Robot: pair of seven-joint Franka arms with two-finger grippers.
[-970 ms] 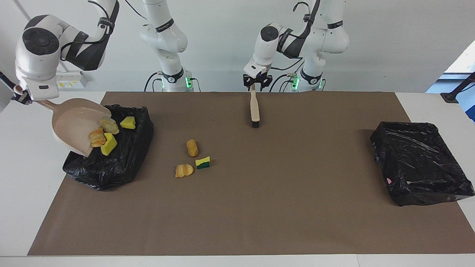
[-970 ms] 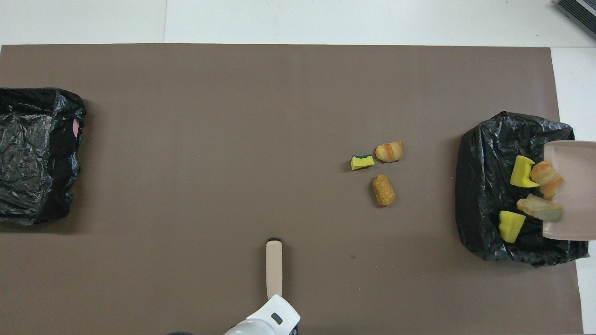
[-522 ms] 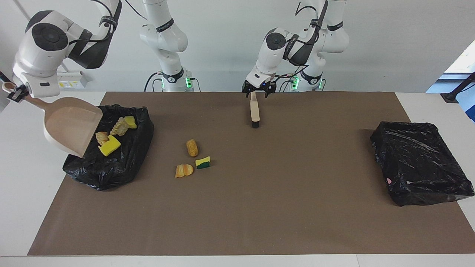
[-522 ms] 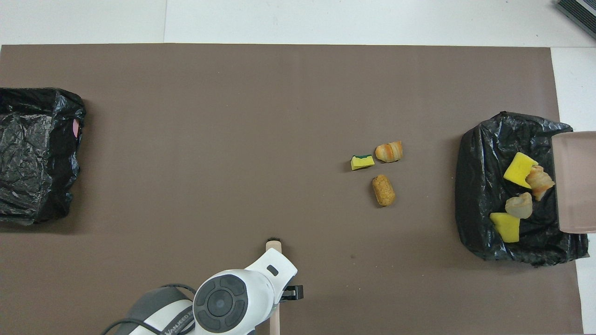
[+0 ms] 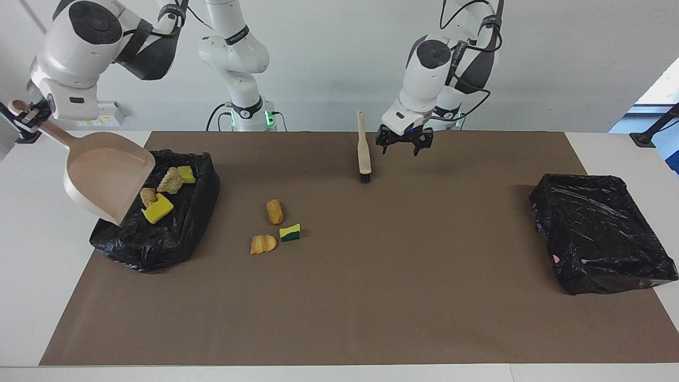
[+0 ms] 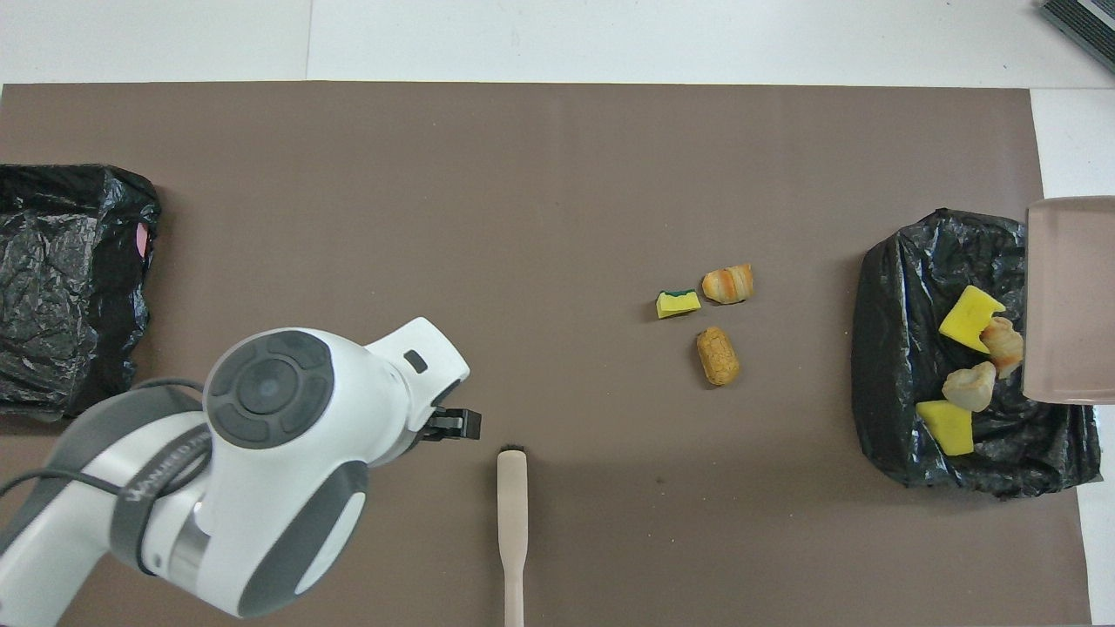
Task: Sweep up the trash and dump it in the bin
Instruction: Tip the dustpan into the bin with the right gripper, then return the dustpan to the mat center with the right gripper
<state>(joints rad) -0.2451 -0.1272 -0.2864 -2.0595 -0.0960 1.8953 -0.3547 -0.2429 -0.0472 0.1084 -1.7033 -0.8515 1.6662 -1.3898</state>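
Tipping the dustpan (image 5: 106, 178) over the bin (image 5: 159, 233) at the right arm's end of the table, the right gripper (image 5: 27, 115) stayed clamped on the pan's handle, and four scraps (image 5: 162, 193) lay in the black liner. By my reckoning the first dump was done and a second sweep was due: three scraps (image 5: 276, 228) sat on the brown mat (image 5: 371, 297) between that bin and the brush (image 5: 363, 154). The brush lay flat on the mat, close to the robots, with nothing touching it. The left gripper (image 5: 404, 144) hung just beside it, fingers spread wide and holding nothing. Next, I'd say, it needed to leave the brush lying and move over towards the bin at the left arm's end while the pan came down near the leftovers. A second lined bin (image 5: 599, 233) stood at the left arm's end.
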